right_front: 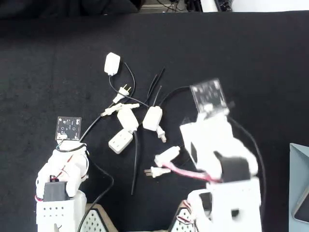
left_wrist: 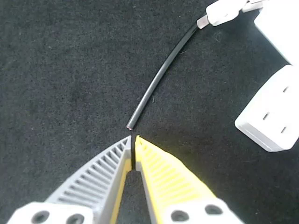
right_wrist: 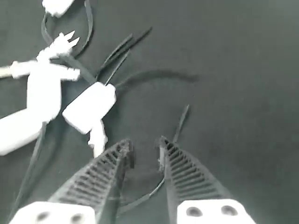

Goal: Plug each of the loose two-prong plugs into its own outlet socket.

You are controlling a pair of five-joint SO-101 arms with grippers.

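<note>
Several white outlet sockets and two-prong plugs with black cords lie in the middle of the black table. My left gripper [left_wrist: 132, 141] is shut and holds nothing; its tips sit just short of a black cord end [left_wrist: 131, 125]. That cord runs to a plug [left_wrist: 223, 11] beside a white socket [left_wrist: 273, 116]. My right gripper [right_wrist: 144, 148] is open well above the table, close to a socket block [right_wrist: 89, 108] with a plug [right_wrist: 98, 138] at its end. Two loose plugs [right_front: 167, 154] [right_front: 155, 171] lie in front of the right arm [right_front: 219, 150].
A white adapter [right_front: 112, 63] and a pronged plug [right_front: 125, 90] lie farther back. Two sockets [right_front: 120, 141] [right_front: 128, 117] sit between the arms. Thin black cords [right_wrist: 124, 51] cross the pile. A grey box [right_front: 299, 183] stands at the right edge.
</note>
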